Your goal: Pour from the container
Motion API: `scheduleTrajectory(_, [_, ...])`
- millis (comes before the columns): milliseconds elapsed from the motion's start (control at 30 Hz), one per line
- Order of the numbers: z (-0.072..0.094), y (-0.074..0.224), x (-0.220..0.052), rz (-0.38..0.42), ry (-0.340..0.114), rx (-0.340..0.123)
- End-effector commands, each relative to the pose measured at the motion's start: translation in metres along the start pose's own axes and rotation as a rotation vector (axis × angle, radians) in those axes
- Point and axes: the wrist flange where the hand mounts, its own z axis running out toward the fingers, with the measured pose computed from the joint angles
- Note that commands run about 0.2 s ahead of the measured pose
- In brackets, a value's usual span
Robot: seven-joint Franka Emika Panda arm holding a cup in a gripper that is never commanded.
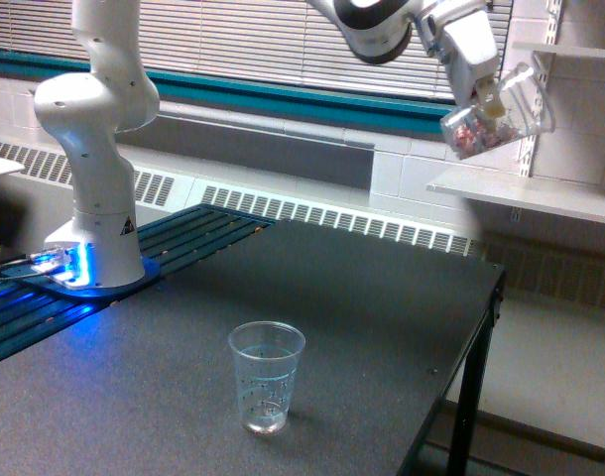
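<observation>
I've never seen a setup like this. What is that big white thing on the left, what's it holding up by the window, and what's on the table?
The white column is the base of a robot arm, bolted at the table's far left corner, glowing blue at its foot. The arm reaches overhead and ends at the upper right in a gripper. This single picture comes from a camera standing off the robot, looking across the dark table. The gripper holds a clear plastic tumbler, tilted, with small reddish-pink pieces inside. It hangs high, far toward the view's right of the only thing on the table: a smaller clear measuring cup, standing upright and seemingly empty.
</observation>
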Motion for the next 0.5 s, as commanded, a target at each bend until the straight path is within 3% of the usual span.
scheduleTrajectory(33, [0.000,0.059,0.015,0.044,0.062,-0.070])
scheduleTrajectory(167, [0.007,0.082,0.005,0.031,0.066,-0.102])
scheduleTrajectory(500, [0.018,0.128,-0.021,0.055,0.066,-0.128])
